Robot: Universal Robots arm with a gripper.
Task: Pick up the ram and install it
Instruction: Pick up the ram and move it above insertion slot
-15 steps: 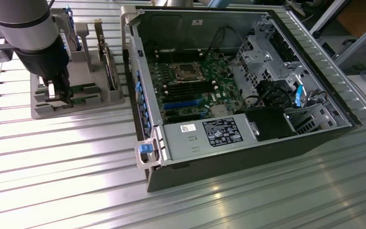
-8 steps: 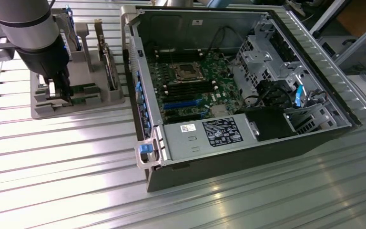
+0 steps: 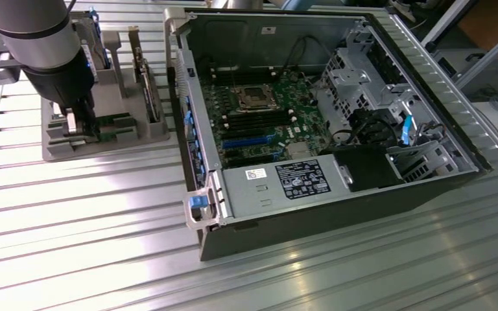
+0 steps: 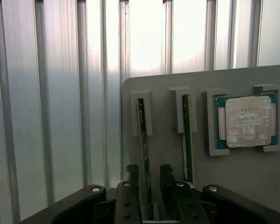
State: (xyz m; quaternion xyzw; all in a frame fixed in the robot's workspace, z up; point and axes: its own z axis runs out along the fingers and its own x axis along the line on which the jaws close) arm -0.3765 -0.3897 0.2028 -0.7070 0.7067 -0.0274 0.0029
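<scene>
Two ram sticks stand on edge in slots of a grey holder (image 4: 233,177). The ram (image 4: 143,140) nearer the holder's edge runs between my gripper's (image 4: 149,175) two black fingers (image 4: 133,171). The jaws straddle it with a small gap still showing on one side, so the gripper is open around the stick. The second ram stick (image 4: 187,135) stands just outside the other finger. In the exterior view my gripper (image 3: 80,126) is lowered onto the holder (image 3: 137,136) at the exterior view's left, beside the open computer case (image 3: 379,188).
A square silver processor (image 4: 247,121) lies in a pocket of the holder beyond the second stick. Taller cards (image 3: 150,84) stand upright in the holder. The case's motherboard (image 3: 266,110) lies exposed, with a power supply (image 3: 284,181) at its near end. The table (image 3: 85,214) is ribbed metal.
</scene>
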